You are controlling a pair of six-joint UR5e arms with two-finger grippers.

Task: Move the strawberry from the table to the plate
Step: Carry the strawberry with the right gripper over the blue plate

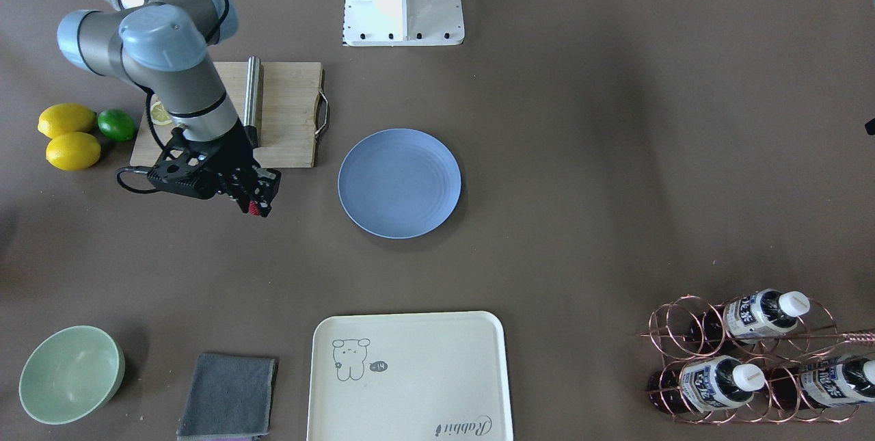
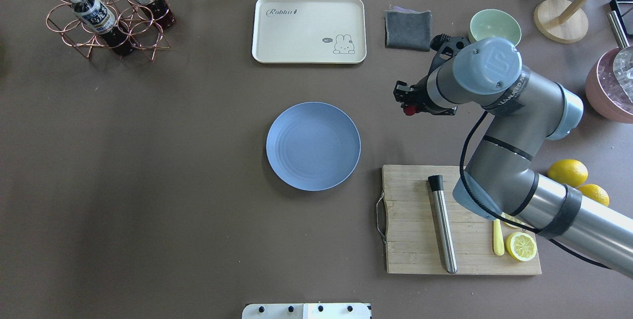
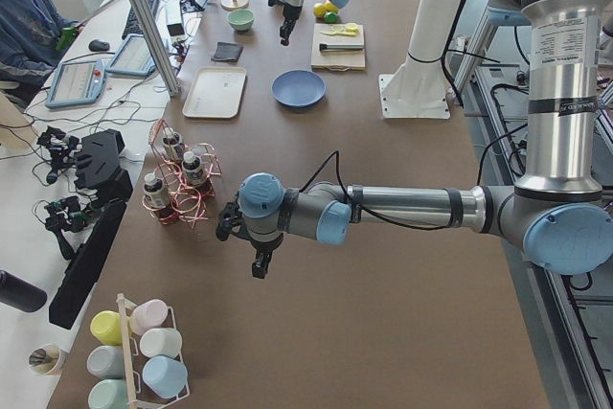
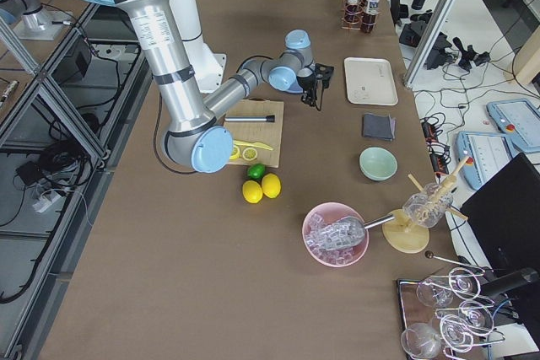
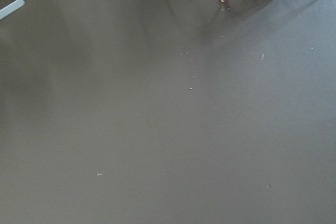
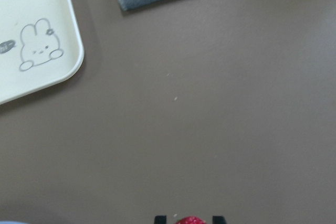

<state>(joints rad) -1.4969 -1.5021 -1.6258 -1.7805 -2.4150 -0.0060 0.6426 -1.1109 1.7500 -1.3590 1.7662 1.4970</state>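
The small dark-red strawberry is held between the fingertips of my right gripper, which is shut on it. In the right wrist view the strawberry peeks in at the bottom edge above the bare brown table. The pale blue plate lies empty at the table's middle, a short way from the berry. My left gripper hangs over the table near the bottle rack; I cannot tell whether it is open or shut.
A wooden cutting board with a metal rod and a lemon half lies under the right arm. Two lemons, a lime, a green bowl, a grey cloth, a cream tray and a bottle rack ring the table.
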